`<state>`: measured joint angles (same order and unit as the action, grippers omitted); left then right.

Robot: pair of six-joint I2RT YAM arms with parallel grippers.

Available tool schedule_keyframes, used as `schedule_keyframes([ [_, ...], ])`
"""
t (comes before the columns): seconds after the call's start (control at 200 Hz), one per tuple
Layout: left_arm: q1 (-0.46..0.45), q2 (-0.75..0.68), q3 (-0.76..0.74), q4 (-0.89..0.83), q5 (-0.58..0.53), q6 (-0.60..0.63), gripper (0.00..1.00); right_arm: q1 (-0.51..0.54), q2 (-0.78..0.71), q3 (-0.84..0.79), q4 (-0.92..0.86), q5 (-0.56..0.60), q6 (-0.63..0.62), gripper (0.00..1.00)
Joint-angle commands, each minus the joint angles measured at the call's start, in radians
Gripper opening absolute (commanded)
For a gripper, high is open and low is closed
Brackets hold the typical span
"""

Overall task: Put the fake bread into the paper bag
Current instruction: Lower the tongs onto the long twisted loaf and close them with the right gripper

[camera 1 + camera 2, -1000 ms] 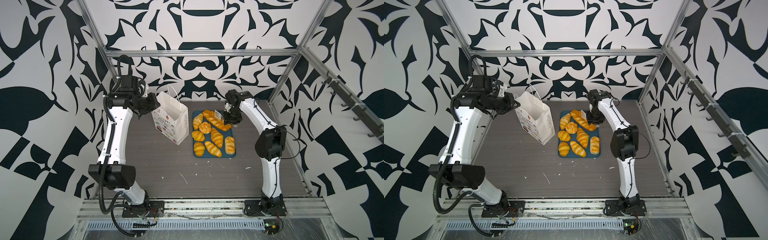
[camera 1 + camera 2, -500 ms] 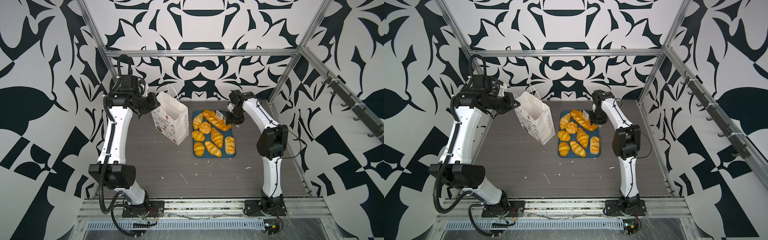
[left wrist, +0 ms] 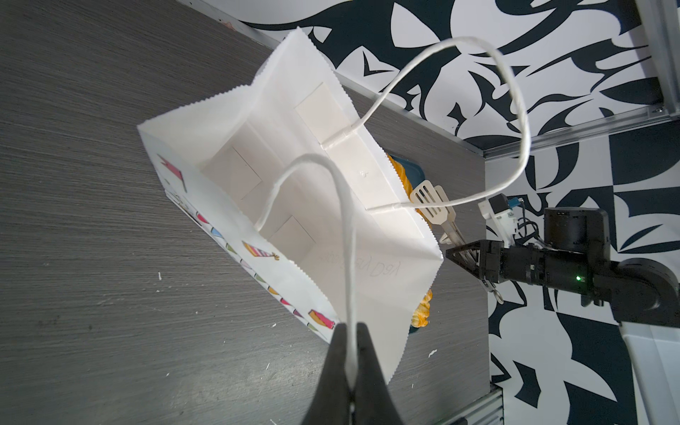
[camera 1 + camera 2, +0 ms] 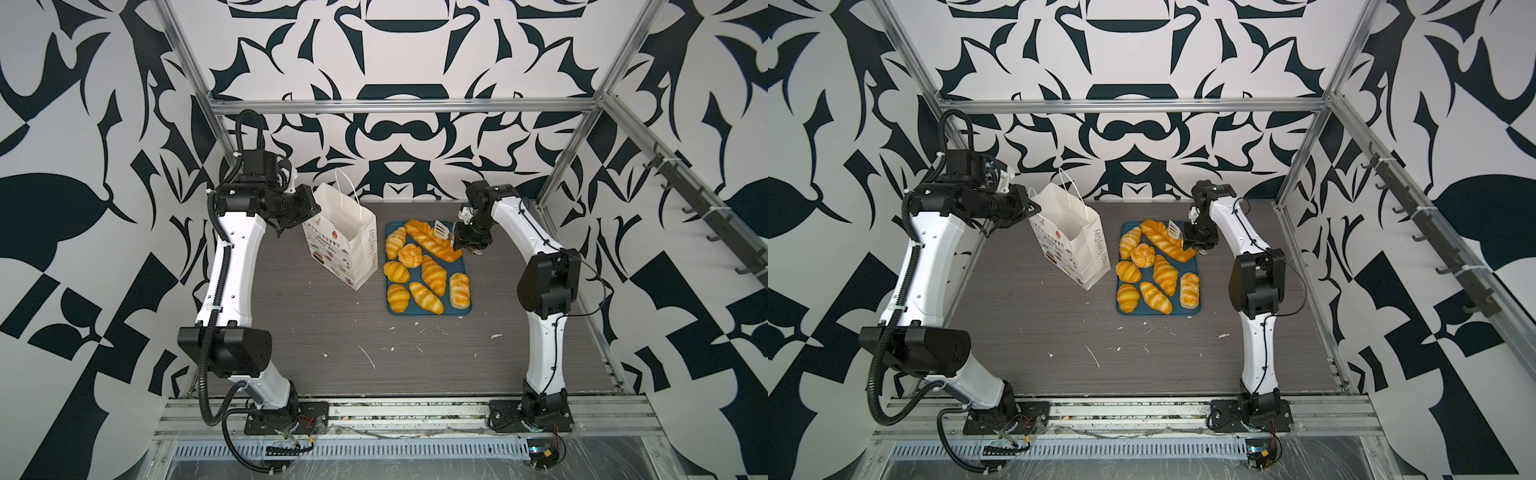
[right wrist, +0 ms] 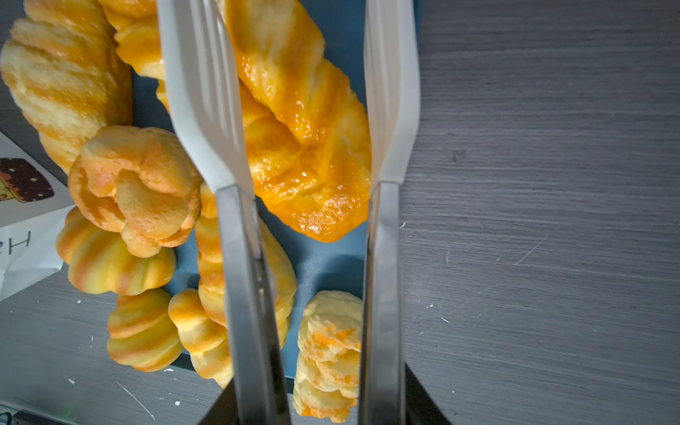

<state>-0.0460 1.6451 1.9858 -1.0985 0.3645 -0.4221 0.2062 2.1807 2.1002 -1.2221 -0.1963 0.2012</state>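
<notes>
Both top views give the layout. The paper bag (image 4: 345, 237) stands upright near the desk's (image 4: 332, 332) far edge, left of centre. Just beside it, the blue tray (image 4: 467, 309) carries all the fake bread (image 4: 434, 274), eight golden pieces. The left gripper (image 4: 311, 206) is up at the bag's top edge, but from above its jaws are lost against the black body.

Over to the left wrist view, and there's the answer: its dark fingers (image 3: 338, 353) are pressed together on the near cord handle (image 3: 346, 235). The bag's mouth gapes wide and its white floor shows. The same view catches the right gripper (image 3: 464, 254) side-on, clamped on a pair of tongs (image 3: 430, 204) beyond the bag's far wall.

The right wrist view adds what no other angle has. The tongs' two white blades stand apart, straddling the end of the plaited loaf (image 5: 294, 128), with the round bun (image 5: 136, 184) lying beside it on the tray. Whether a blade touches the loaf, can't tell.
</notes>
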Motion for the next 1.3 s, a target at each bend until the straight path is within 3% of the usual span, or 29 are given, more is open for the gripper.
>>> schedule_keyframes([
  [0.0, 0.001, 0.005, 0.012, -0.032, 0.019, -0.006, 0.00, -0.002, -0.024, 0.002, 0.016, -0.053, -0.020, 0.48],
  [0.41, 0.001, 0.011, 0.018, -0.032, 0.023, -0.006, 0.00, -0.002, 0.000, -0.010, 0.029, -0.069, -0.023, 0.48],
  [0.735, 0.001, 0.012, 0.016, -0.031, 0.026, -0.008, 0.00, -0.004, 0.032, 0.011, 0.025, -0.019, -0.028, 0.48],
  [0.895, 0.001, 0.014, 0.016, -0.030, 0.028, -0.008, 0.00, 0.000, 0.047, 0.022, 0.026, -0.058, -0.025, 0.47],
  [1.295, 0.001, 0.012, 0.008, -0.023, 0.032, -0.017, 0.00, 0.005, -0.001, 0.008, 0.035, -0.077, -0.016, 0.32],
])
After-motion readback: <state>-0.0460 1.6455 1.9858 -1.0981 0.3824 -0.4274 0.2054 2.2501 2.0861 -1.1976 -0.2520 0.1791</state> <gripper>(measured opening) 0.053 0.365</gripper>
